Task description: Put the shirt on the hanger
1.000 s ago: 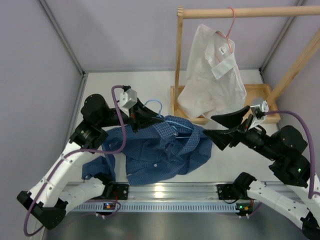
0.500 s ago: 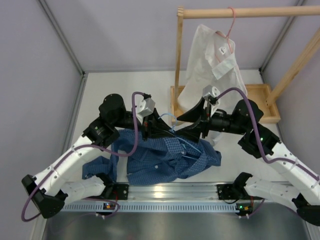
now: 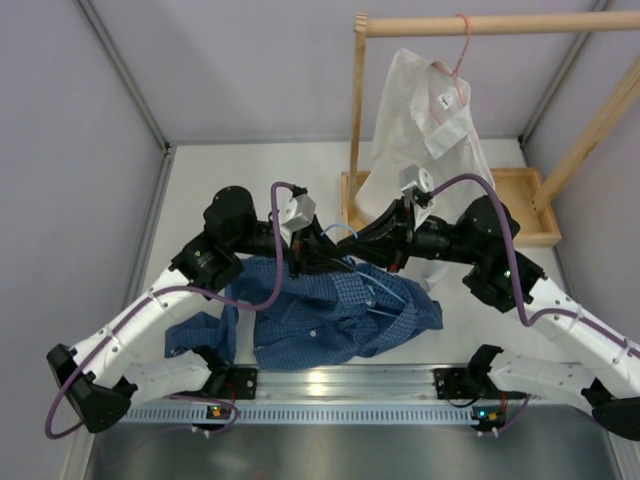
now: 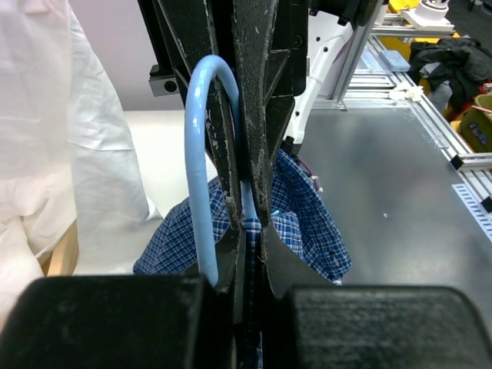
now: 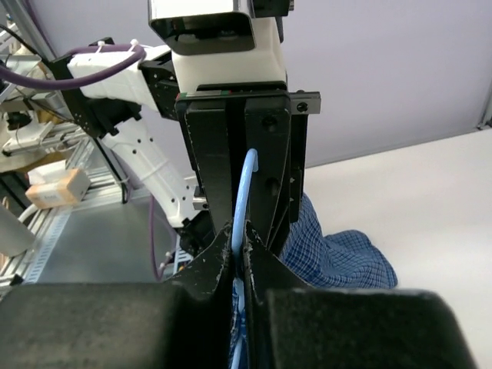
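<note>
Left tool (image 4: 247,223) and right tool (image 5: 238,250) both clamped on hanger (image 4: 194,154) neck, centre frame. Shirt (image 3: 330,320) bunched on table (image 3: 250,175) below; shoulders don't look seated. Most work left.

Shirt (image 3: 330,322): blue fine-check, crumpled on the table, one sleeve trailing left. Hanger (image 4: 197,161): light blue wire, hook up, neck pinched by my left claw (image 4: 247,227) and right claw (image 5: 238,247), lower wire on the shirt.
</note>
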Robot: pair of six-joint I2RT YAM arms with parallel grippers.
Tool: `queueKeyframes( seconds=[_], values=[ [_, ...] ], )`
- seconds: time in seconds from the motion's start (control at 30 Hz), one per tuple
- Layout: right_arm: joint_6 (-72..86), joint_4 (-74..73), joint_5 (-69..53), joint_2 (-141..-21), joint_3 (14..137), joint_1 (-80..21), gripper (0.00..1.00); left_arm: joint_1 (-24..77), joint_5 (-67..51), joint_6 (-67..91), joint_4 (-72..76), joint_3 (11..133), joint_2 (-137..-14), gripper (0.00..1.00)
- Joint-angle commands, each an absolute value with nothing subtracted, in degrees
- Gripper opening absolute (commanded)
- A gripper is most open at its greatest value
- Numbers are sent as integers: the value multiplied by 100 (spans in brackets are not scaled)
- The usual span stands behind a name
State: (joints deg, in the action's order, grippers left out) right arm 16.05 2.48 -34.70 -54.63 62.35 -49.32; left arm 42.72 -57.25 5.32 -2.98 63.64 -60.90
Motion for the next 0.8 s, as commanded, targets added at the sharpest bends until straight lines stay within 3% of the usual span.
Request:
queueKeyframes(
  seconds=[0.0, 0.07, 0.17, 0.2, 0.37, 0.57, 0.77],
  values=[
    [1608, 984, -3358, -5406, 6284, -4966, 0, 4315, -5837, 308, 27, 6469, -5977, 0],
    [1591, 1028, -3279, -5344, 6223, -4966, 0, 4315, -5687, 203, -245, 6512, -5933, 0],
    [1565, 1063, -3068, -5151, 6091, -4966, 0, 4315, -4933, 202, -351, 6548, -5784, 85],
    [1556, 1063, -2963, -5116, 6039, -4966, 0, 4315, -4696, 193, -395, 6574, -5687, 98],
    [1319, 792, -2523, -4861, 5968, -4966, 0, 4315, -2316, 211, -589, 6645, -5248, 98],
    [1090, 300, -1961, -4632, 6134, -4966, 0, 4307, 1567, 604, -300, 5346, -3843, 98],
    [967, 17, -1574, -4658, 6310, -4966, 0, 4315, 2198, 1476, -377, 4072, -2567, 97]
  ],
)
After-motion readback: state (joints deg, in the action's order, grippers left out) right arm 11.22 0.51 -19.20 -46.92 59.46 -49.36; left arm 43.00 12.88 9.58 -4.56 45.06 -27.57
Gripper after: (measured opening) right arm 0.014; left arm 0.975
